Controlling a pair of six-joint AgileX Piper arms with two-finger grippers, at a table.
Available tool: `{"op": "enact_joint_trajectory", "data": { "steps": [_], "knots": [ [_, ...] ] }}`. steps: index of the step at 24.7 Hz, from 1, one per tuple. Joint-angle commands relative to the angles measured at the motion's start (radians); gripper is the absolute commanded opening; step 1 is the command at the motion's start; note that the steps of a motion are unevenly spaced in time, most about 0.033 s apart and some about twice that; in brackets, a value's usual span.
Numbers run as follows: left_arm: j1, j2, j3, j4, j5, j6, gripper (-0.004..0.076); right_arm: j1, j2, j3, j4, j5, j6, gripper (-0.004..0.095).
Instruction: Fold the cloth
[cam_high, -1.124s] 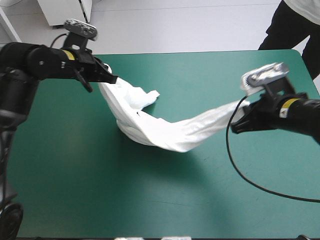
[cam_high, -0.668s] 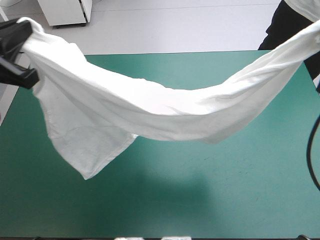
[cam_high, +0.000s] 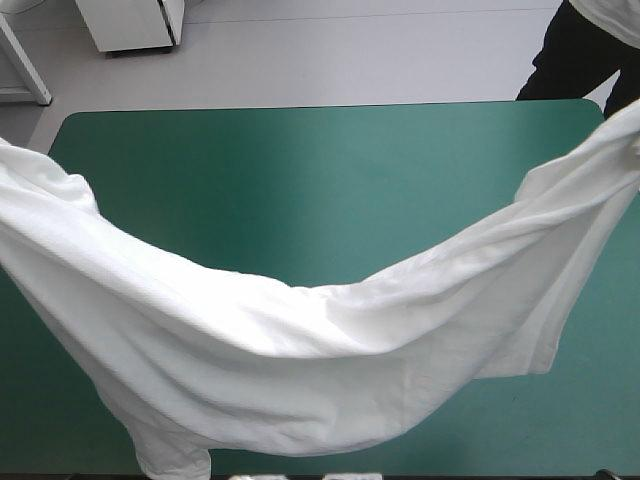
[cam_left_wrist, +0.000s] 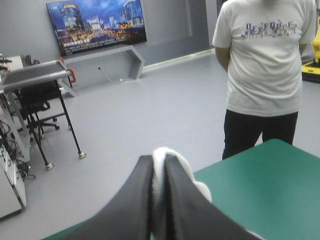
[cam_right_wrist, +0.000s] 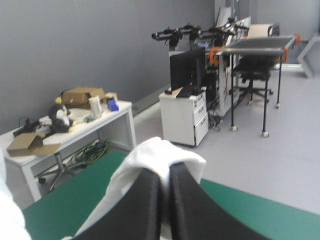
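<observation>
A: Where is the T-shirt (cam_high: 300, 370)?

B: It is up in the air over the table (cam_high: 130, 140). It hangs like a long white hammock from the left side to the right side. It dips low in the middle.

A: Who holds it?

B: The left gripper (cam_left_wrist: 159, 200) is pinched almost closed, with a lump of white cloth squeezed in it. The right gripper (cam_right_wrist: 165, 200) is pinched the same way on another bit of the shirt. Both are raised and look out level over the table.

A: What does the table look like?

B: Its teal-green cover (cam_high: 330, 190) is flat and bare on the far half. The far edge and both far corners show. Most of the near half is hidden behind the shirt.

A: Does the shirt touch the table?

B: I cannot tell. One flap hangs down by the near left corner. Another hangs by the right edge.

A: Where is the open space?

B: Across the far half, from the shirt's sagging top line to the far edge.
</observation>
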Motion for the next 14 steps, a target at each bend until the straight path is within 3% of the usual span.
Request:
{"op": "enact_joint_trajectory", "data": {
  "steps": [1,6,10,11,14],
  "knots": [
    [0.002,0.001,0.075,0.018,-0.008,-0.017,-0.0010,-0.001,-0.026,0.172,0.030,-0.001,0.013,-0.0017],
    [0.002,0.021,0.317,0.098,-0.017,-0.055,-0.0010,-0.001,-0.049,0.595,-0.121,-0.018,0.071,-0.0017],
    [0.002,0.094,0.431,0.136,-0.070,-0.086,-0.0010,-0.001,0.000,0.782,-0.261,-0.107,0.122,-0.0017],
    [0.002,0.151,0.471,0.144,-0.123,-0.086,-0.0010,-0.001,0.048,0.840,-0.308,-0.166,0.139,-0.0017],
    [0.002,0.251,0.488,0.179,-0.198,-0.086,-0.0010,-0.003,0.137,0.863,-0.359,-0.243,0.139,-0.0017]
  ]
}}
